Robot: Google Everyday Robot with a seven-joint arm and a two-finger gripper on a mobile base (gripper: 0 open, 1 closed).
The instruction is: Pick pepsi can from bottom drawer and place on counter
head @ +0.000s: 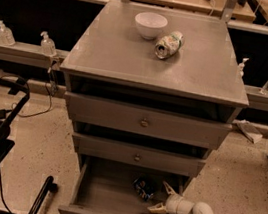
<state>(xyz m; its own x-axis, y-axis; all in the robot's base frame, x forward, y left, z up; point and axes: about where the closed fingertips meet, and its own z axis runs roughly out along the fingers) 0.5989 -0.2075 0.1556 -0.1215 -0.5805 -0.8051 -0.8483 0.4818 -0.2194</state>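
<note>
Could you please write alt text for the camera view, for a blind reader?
The robot's open gripper reaches into the pulled-out bottom drawer, just beside a pepsi can lying there. On the counter above sit a white bowl and a tipped pale green can.

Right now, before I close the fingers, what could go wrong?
The open gripper sits right of the pepsi can in the bottom drawer, not around it; closing now could push it away. The middle drawer front hangs close above the can, so a straight lift may hit it. The green can lying on the counter could roll if bumped.
</note>
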